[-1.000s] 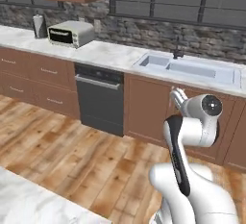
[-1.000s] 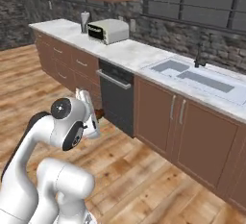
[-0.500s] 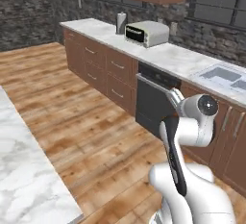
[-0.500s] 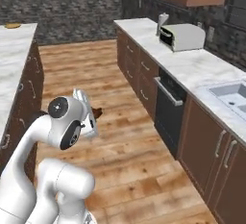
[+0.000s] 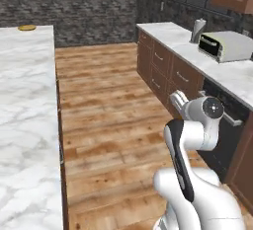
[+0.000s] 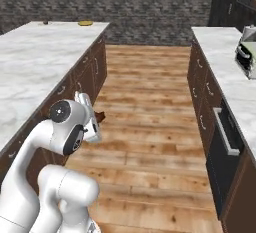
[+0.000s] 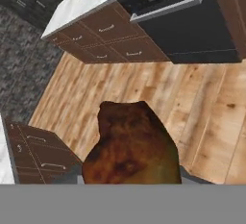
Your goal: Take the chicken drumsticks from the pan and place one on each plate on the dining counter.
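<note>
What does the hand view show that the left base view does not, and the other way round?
Hand view: a brown chicken drumstick close up, carried above the floor. Left base view: the yellow plate at the far end of the dining counter, and the white arm. Both: the wood floor, the brown drawer fronts and the dark dishwasher front.
</note>
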